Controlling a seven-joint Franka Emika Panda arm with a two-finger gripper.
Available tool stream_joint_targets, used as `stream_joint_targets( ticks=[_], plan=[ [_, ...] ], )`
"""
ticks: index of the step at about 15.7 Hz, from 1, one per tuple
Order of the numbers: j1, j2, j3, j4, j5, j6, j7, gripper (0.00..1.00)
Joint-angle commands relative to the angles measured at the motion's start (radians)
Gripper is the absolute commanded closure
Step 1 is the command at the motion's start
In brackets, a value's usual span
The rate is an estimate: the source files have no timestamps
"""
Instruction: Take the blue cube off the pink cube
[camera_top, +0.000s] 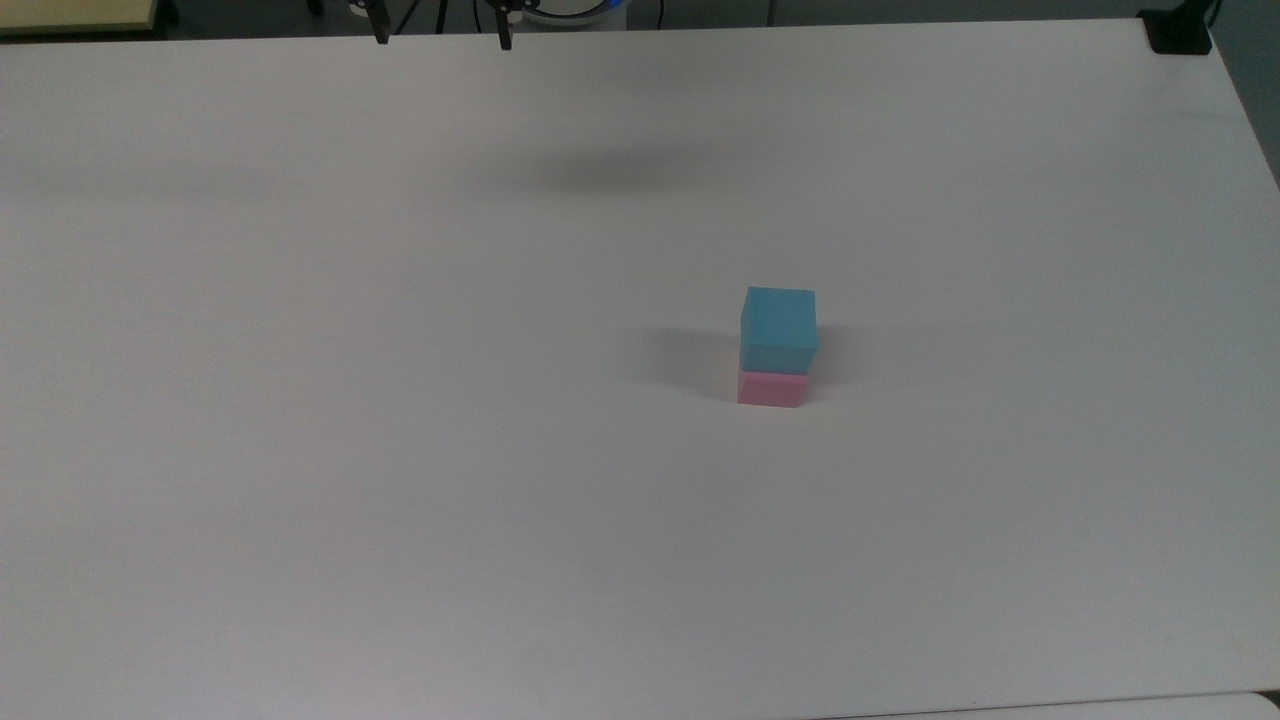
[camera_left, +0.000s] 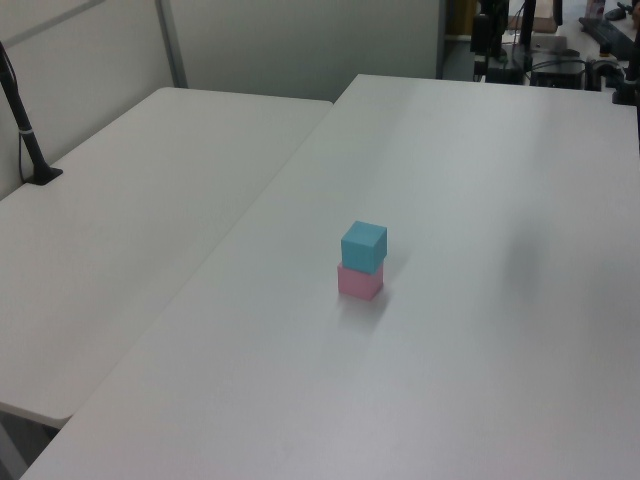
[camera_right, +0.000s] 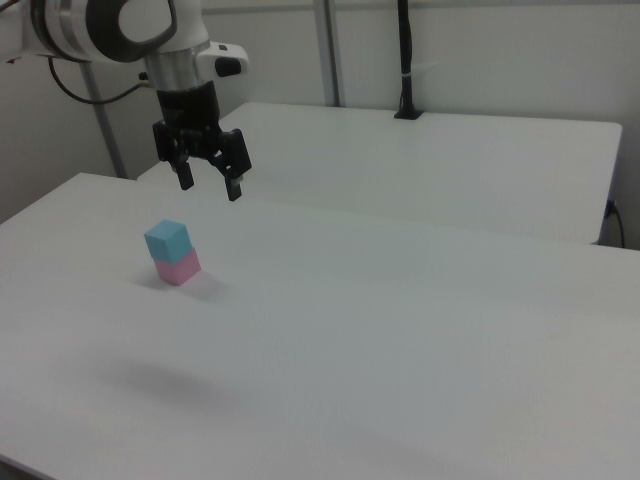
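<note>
On the white table you have the blue cube sitting squarely on the pink cube, the pair standing right of centre in the top view. Your gripper hangs in the air with its two fingers spread apart and nothing between them, well clear of the stack; in the right view it sits above the cubes and slightly to the right view's right

light-blue blue cube sits stacked right on the pink cube, both upright, roughly mid white table.
</note>
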Motion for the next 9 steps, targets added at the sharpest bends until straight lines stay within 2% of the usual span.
stream_joint_targets(
  ticks=[1, 9],
  plan=[
    [0.008, -0.016, -0.007, -0.023, -0.016, 0.004, 0.000, 0.00],
    [0.042, 0.011, -0.007, -0.018, -0.010, 0.010, 0.005, 0.00]
  ],
)
